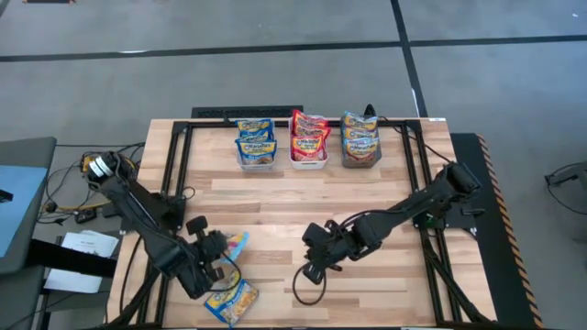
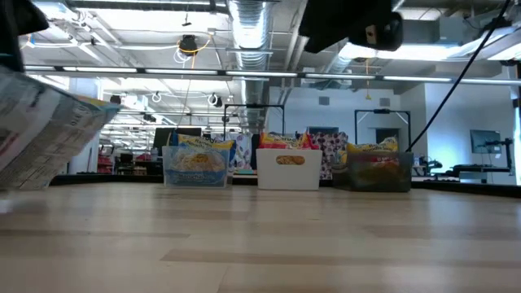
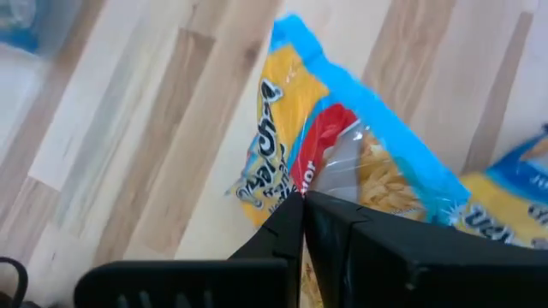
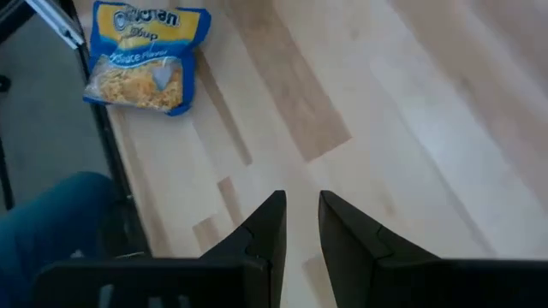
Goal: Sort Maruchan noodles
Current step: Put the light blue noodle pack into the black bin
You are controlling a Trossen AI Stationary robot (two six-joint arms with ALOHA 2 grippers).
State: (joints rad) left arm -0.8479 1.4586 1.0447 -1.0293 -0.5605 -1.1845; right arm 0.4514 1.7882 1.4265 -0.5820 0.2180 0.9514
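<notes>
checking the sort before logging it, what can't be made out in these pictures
- High view: the left end effector covers much of the packet it grips; the flavour print is too small to read.
- Left wrist view: the fingers hide that packet's near edge; a second packet is cut off by the frame edge.
- Low view: how many packets fill the clear bin, white bin and dark bin is hidden by their walls.

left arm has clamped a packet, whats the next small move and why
Probably open the jaws to let it go: the left gripper has its jaws shut on the blue-and-yellow packet, and the matching packets sit in the clear bin at the far edge. The right gripper hangs empty mid-table.
</notes>
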